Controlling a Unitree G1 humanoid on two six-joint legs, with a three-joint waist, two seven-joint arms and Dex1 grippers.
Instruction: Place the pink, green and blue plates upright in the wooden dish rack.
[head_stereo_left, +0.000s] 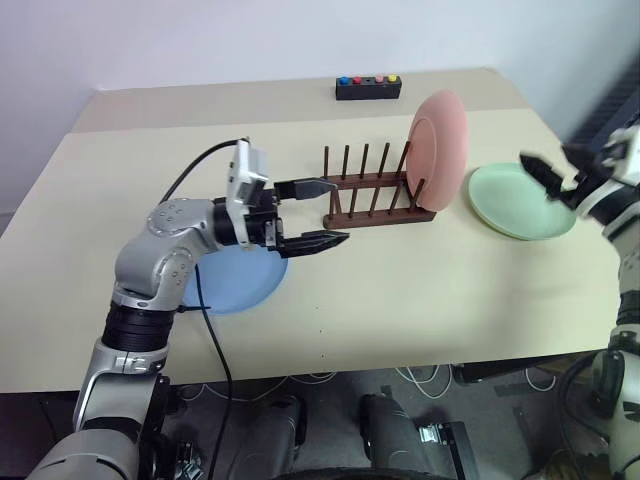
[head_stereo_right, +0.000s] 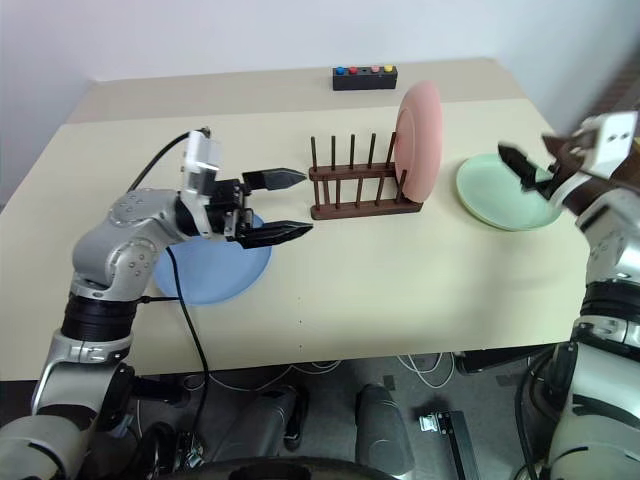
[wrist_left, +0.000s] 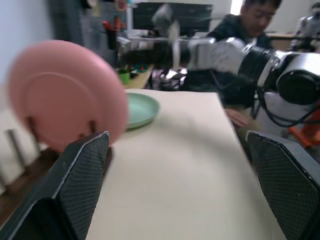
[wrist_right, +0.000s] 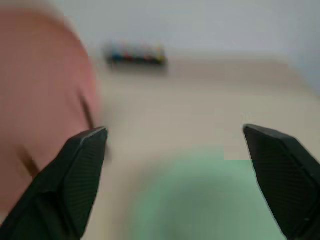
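- Your round pink plate already stands upright at the right end of the small dark brown wooden dish rack, just above the centre of the left eye frame; its underside is turned toward the left side of the frame, and the other peg slots hold nothing.
- You'll find the round pale green plate lying flat on the beige table at the right of the frame, just beside the rack and apart from the pink plate.
- The round blue plate lies flat at the lower left of the frame, partly hidden under your left arm.
- Your left claw hovers above the table between the blue plate and the rack's left end, pointing toward the rack; its two black fingers are spread wide with nothing between them.
- Your right claw sits at the right edge of the frame, over the far rim of the green plate; its fingers are spread apart and hold nothing, as the right wrist view also shows.
- A small black box with coloured buttons rests at the far edge of the table, top centre of the frame.
- In the left wrist view a person sits beyond the table's end.
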